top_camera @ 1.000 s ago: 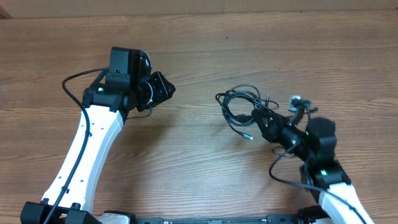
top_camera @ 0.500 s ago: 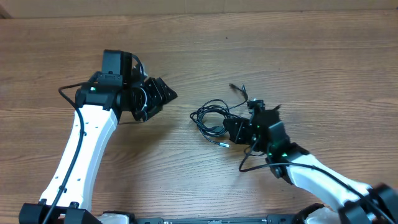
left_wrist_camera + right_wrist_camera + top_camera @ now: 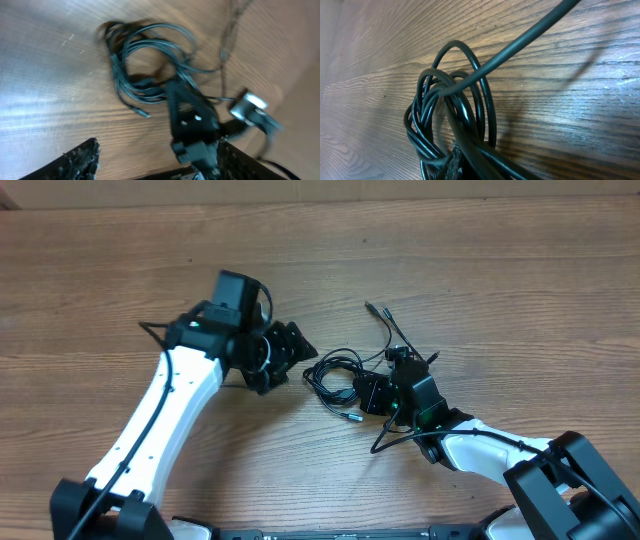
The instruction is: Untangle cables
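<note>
The cables (image 3: 335, 372) are a tangled bundle of thin black loops at the table's middle. One strand runs up to a plug end (image 3: 370, 308), and a pale tip (image 3: 352, 418) lies below the bundle. My right gripper (image 3: 366, 393) is shut on the bundle's right side. In the right wrist view the loops (image 3: 452, 110) take up the lower left and middle, pinched at the jaws (image 3: 460, 167). My left gripper (image 3: 300, 352) is open and empty, just left of the bundle. The left wrist view shows the loops (image 3: 145, 60) ahead of its spread fingers (image 3: 157, 152), with the right gripper (image 3: 192, 120) on them.
The wooden table (image 3: 480, 290) stretches all round the bundle. Thicker black cables run along both arms (image 3: 150, 328). The right arm's white link (image 3: 480, 455) lies low across the front right.
My right gripper has dragged the cable bundle leftward toward the table's middle. My left arm has swung right, bringing its open gripper up to the bundle.
</note>
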Available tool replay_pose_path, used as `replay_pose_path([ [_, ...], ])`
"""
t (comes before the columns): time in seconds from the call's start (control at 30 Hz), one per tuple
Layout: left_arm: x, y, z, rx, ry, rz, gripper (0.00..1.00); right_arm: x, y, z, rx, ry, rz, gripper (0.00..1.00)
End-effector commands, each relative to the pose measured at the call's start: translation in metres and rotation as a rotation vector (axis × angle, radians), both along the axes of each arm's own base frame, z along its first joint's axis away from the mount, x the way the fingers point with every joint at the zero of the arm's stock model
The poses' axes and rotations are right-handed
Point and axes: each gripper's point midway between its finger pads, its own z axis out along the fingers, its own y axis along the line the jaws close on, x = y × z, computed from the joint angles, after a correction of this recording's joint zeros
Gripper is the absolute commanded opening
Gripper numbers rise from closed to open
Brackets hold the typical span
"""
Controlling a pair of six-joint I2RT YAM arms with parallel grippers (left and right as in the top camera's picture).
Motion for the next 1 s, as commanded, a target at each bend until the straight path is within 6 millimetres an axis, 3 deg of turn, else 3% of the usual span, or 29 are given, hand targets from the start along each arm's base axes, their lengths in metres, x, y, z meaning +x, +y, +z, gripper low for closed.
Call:
replay_pose_path([
  [0.0,-0.009,0.006,-0.034,0.078,0.156,0.164,0.79,0.008,0.003,0.010,0.010,-0.032,-0.012,0.06],
  [0.2,-0.002,-0.009,-0.067,0.080,0.253,0.256,0.64,0.008,0.004,0.010,0.012,-0.031,-0.011,0.06],
  [0.23,-0.001,-0.013,-0.073,0.079,0.263,0.261,0.56,0.008,0.004,0.010,0.011,-0.031,-0.011,0.06],
  [0.3,0.001,-0.019,-0.084,0.079,0.291,0.275,0.50,0.008,0.003,0.009,0.009,-0.027,-0.011,0.06],
  [0.53,0.002,-0.042,-0.125,0.080,0.353,0.261,0.50,0.007,0.003,0.008,0.006,-0.022,-0.011,0.07],
  [0.57,0.002,-0.042,-0.129,0.082,0.357,0.259,0.48,0.007,0.003,0.008,0.007,-0.023,-0.011,0.07],
  [0.67,0.003,-0.042,-0.143,0.096,0.370,0.262,0.28,0.007,0.003,0.008,0.006,-0.022,-0.011,0.07],
  [0.8,0.005,-0.036,-0.156,0.136,0.366,0.275,0.07,0.007,0.003,0.008,0.006,-0.022,-0.011,0.07],
  [0.97,0.013,-0.031,-0.160,0.151,0.340,0.294,0.04,0.006,0.003,0.008,0.004,-0.019,-0.011,0.07],
])
